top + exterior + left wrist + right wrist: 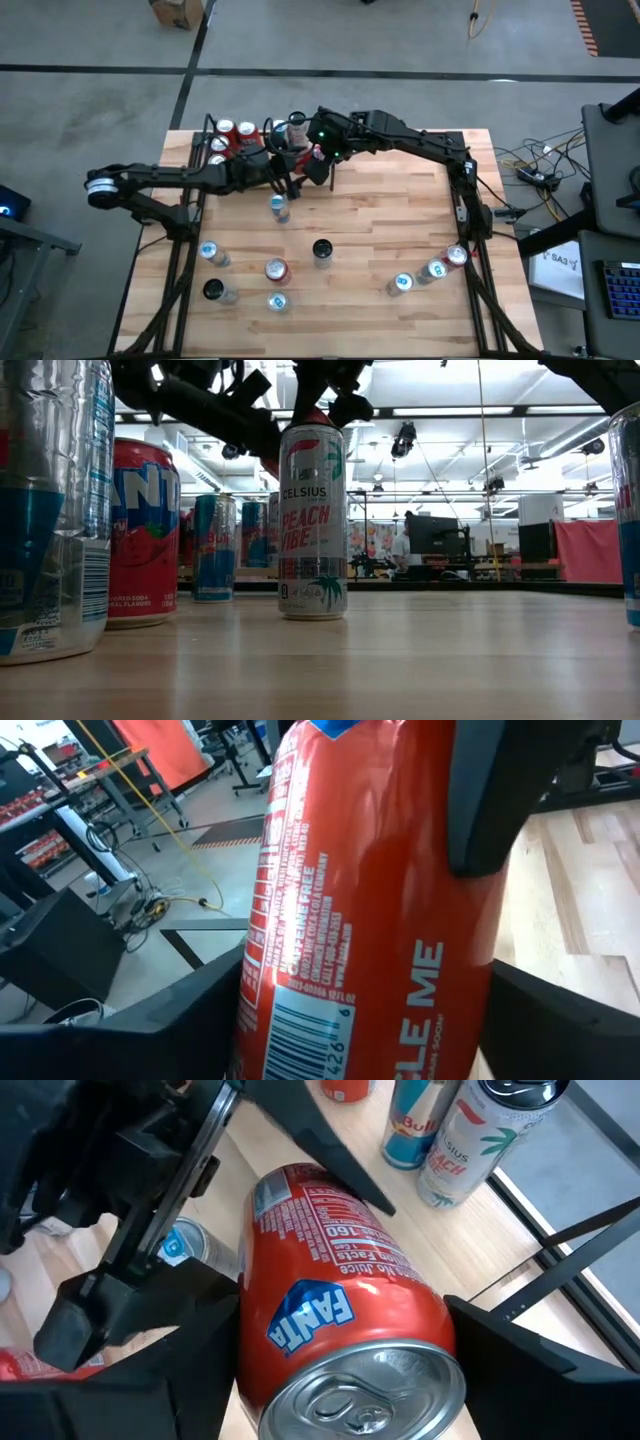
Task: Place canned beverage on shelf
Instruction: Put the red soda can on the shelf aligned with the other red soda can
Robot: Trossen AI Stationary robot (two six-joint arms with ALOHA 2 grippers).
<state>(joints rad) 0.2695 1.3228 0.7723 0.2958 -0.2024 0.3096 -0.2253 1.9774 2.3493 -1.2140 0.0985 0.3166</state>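
Over the narrow black-framed, wood-floored shelf [205, 150], I watch both grippers meet on one red aluminium Fanta can [340, 1330]. It sits between the right gripper [345, 1370] fingers, gripped, and between the left gripper [375, 1010] fingers too (their contact I cannot tell).

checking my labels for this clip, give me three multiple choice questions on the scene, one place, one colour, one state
1. Where is the Fanta can? A between the left claw and right claw, beside the shelf; B lying at the table's front edge; C on the floor.
2. Its body colour? A green; B orange-red; C black.
3. Right claw? A open, empty; B out of view; C shut on the Fanta can.
Key: A, both wrist views frame it; B, seen in the right wrist view; C, it grips the can's sides.
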